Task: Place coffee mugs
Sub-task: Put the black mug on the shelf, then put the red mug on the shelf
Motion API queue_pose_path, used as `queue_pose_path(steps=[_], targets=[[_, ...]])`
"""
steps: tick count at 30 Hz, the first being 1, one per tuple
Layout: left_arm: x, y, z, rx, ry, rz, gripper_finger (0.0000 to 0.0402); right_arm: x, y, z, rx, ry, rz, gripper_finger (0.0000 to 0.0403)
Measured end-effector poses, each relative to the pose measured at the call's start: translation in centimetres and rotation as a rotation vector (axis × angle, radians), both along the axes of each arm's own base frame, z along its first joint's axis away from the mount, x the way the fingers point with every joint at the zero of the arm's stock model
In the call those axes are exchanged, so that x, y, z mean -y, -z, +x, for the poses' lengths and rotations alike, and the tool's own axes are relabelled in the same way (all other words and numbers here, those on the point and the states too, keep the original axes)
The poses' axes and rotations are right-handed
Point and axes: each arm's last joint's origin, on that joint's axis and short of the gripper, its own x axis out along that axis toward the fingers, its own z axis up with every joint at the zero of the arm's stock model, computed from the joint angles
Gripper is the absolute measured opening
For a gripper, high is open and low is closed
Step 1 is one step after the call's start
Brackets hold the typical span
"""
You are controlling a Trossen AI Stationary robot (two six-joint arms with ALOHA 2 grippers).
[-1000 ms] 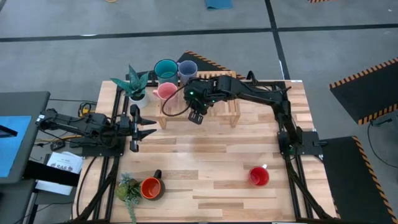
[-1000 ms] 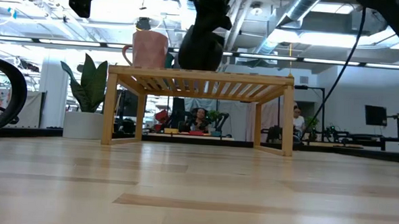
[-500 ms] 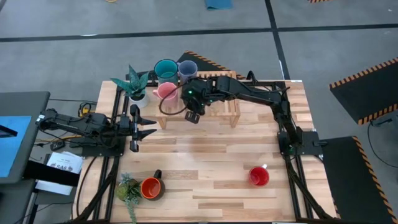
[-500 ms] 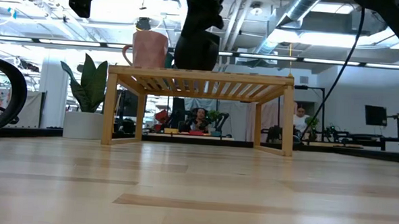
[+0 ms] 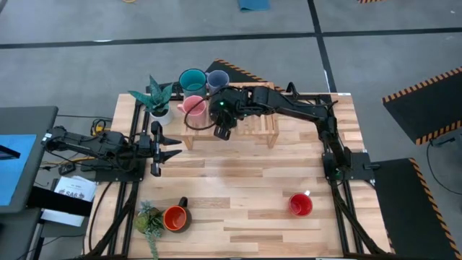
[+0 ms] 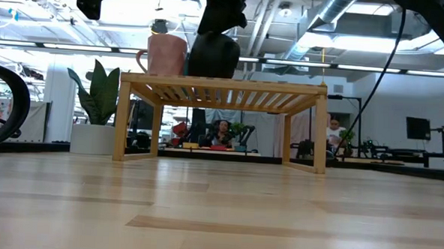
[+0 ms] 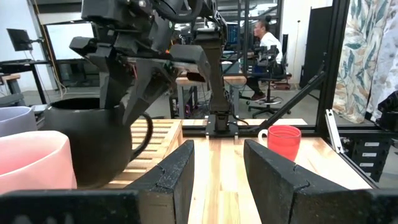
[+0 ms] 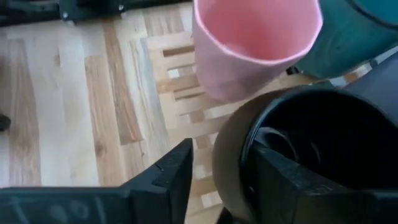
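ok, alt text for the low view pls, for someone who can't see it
The right hand comes down from above letting go of a black mug at the top of a slatted wooden rack, right beside a pink mug already standing there. The bare wooden tabletop fills the foreground.

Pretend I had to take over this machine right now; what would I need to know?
Right gripper: opening, letting go of the black mug at the wooden rack, close beside the pink mug. Whether the black mug rests on the slats yet, I cannot tell.
Left gripper: open, holding nothing, waiting at the table's left side.
Done: pink mug on the rack; teal mug and grey-blue mug stand grouped at its back-left corner.
Left: draw the right gripper away from the black mug, then fetch the red mug and the orange mug, both on the table's near side.
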Motion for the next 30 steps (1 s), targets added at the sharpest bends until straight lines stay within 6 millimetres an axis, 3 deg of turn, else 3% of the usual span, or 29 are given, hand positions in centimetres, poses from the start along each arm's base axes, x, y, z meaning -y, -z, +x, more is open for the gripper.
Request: queue_pose_path(steps=[6, 12, 23, 27, 30], targets=[[0.0, 0.0, 0.0, -0.001, 0.0, 0.0, 0.0126, 0.2, 0.1, -0.2, -0.023, -0.007, -0.014, 0.021], [0.0, 0.0, 0.0, 0.0, 0.0, 0.0, 0.0126, 0.5, -0.6, -0.8, -0.021, -0.017, -0.035, 0.0211], [0.0, 0.1, 0.0, -0.007, 0.0, 0.002, 0.0126, 0.3, -6.1, -6.4, 0.038, -0.002, -0.04, 0.0209], [0.0, 0.3, 0.0, -0.026, 0.0, 0.006, 0.0126, -0.9, -6.2, -8.7, -0.065, 0.004, 0.003, 0.0209], [0.0, 0.3, 0.0, -0.028, 0.0, 0.011, 0.0126, -2.0, -5.2, -9.9, -0.139, 0.0, 0.03, 0.0209]])
